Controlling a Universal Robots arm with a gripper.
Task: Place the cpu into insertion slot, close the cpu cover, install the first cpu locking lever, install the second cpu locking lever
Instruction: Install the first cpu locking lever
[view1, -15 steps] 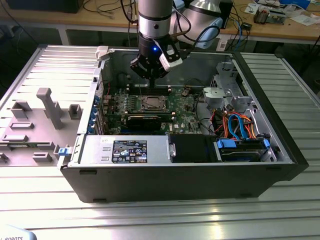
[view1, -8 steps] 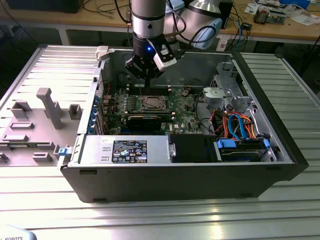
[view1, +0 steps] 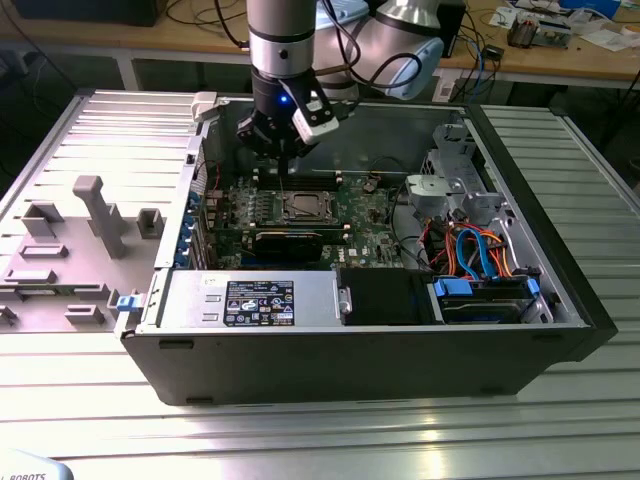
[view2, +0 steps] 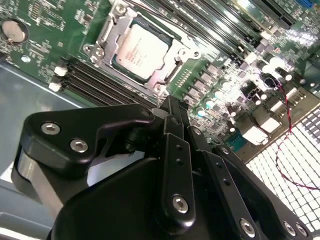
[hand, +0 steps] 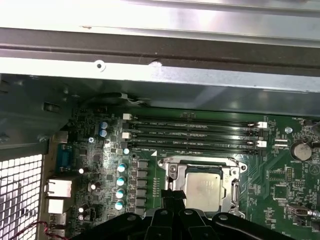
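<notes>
Hand (hand: 173, 195) just beside cpu (hand: 202, 187), memory slots (hand: 195, 132) and case wall (hand: 175, 95) beyond.

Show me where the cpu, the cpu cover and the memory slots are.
the cpu (view2: 141, 50), second wrist view, middle of its silvery top.
the cpu cover (view2: 107, 34), second wrist view, a side bar of its frame.
the memory slots (hand: 195, 134), first wrist view, middle of one slot.

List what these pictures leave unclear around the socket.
- Exterior view: the cpu cover is too small to tell whether it is latched.
- First wrist view: the gripper hides part of the cover's edge nearest it.
- Second wrist view: the gripper covers much of the motherboard.
</notes>
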